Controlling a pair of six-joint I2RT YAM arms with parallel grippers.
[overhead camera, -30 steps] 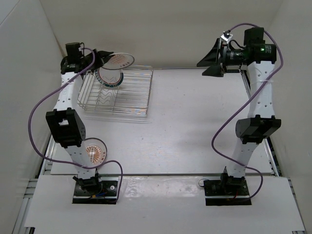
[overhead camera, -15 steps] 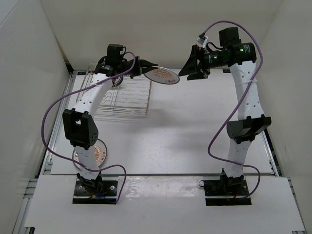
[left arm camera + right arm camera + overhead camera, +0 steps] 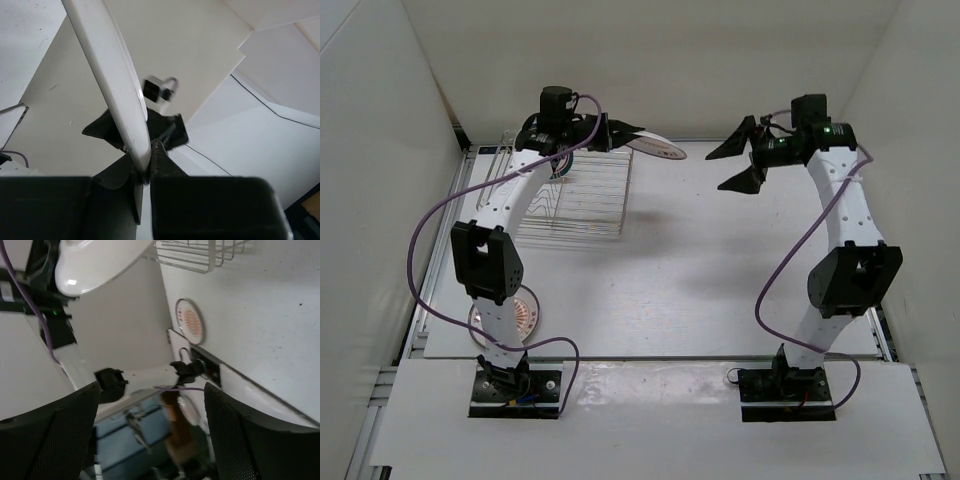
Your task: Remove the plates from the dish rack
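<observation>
Nearest, a sunburst plate [image 3: 525, 316] lies flat on the table [image 3: 700, 270] beside the left arm's base. Farther back stands the dish rack [image 3: 582, 205]. Past its far right corner, the left gripper [image 3: 628, 135] pinches a second plate [image 3: 658, 149] by the rim, tilted in the air. The right gripper [image 3: 715, 172] faces it, apart, jaws spread wide and empty.
</observation>
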